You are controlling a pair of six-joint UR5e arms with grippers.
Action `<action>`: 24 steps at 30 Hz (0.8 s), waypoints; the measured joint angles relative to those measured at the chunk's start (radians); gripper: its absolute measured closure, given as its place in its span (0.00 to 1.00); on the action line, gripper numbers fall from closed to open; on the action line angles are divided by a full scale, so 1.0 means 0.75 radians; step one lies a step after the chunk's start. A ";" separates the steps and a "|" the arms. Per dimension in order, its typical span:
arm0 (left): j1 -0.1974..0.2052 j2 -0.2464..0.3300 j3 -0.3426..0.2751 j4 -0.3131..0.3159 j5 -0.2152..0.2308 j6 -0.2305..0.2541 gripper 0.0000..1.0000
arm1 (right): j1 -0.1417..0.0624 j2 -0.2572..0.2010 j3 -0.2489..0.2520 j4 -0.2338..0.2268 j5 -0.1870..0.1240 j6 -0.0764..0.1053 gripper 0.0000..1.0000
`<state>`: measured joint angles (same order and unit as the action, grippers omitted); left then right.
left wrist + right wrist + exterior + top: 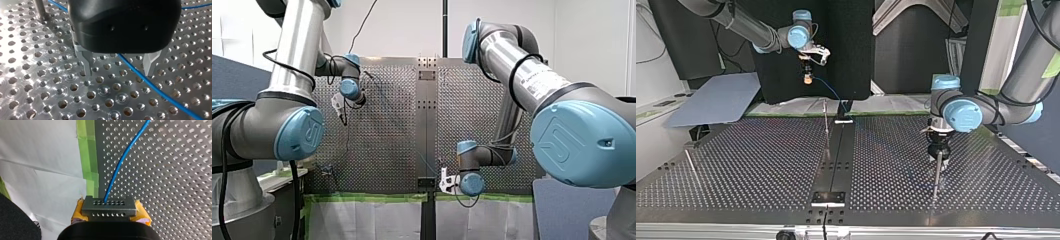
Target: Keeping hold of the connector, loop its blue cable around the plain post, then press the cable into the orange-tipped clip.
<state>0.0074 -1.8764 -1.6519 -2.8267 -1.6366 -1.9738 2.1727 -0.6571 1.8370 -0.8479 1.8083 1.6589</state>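
My right gripper (110,216) is shut with its yellow pads (142,215) on the grey connector (109,206), held above the table's edge. The blue cable (122,157) leaves the connector and runs out over the perforated plate. In the top view my right gripper (808,77) hangs high at the far side, and the cable (831,92) slopes down from it. My left gripper (118,67) stands open just over the plate, and the cable (155,87) lies slantwise between its metal fingers (86,62) without being gripped. A metal post (40,10) stands behind it; in the top view the post (936,175) is right at my left gripper (939,160).
A thin post (826,120) rises by the dark centre strip (838,155). Another rod (691,162) leans at the top view's left. Green tape (87,152) and white sheeting mark the plate's edge under my right gripper. A grey board (716,100) lies beyond the table.
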 joint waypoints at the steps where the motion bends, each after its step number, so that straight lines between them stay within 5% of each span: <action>1: -0.001 0.000 0.000 -0.004 -0.003 0.000 0.00 | 0.001 -0.013 0.013 -0.001 0.001 0.000 1.00; 11: -0.008 0.000 0.000 -0.023 -0.041 0.000 0.00 | -0.007 -0.147 0.147 -0.024 0.002 0.005 1.00; 24: -0.012 0.000 0.000 -0.046 -0.041 -0.001 0.00 | -0.099 -0.311 0.249 -0.163 -0.012 0.015 1.00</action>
<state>-0.0016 -1.8762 -1.6517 -2.8614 -1.6673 -1.9743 2.0985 -0.8902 2.0236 -0.9705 1.7991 1.6702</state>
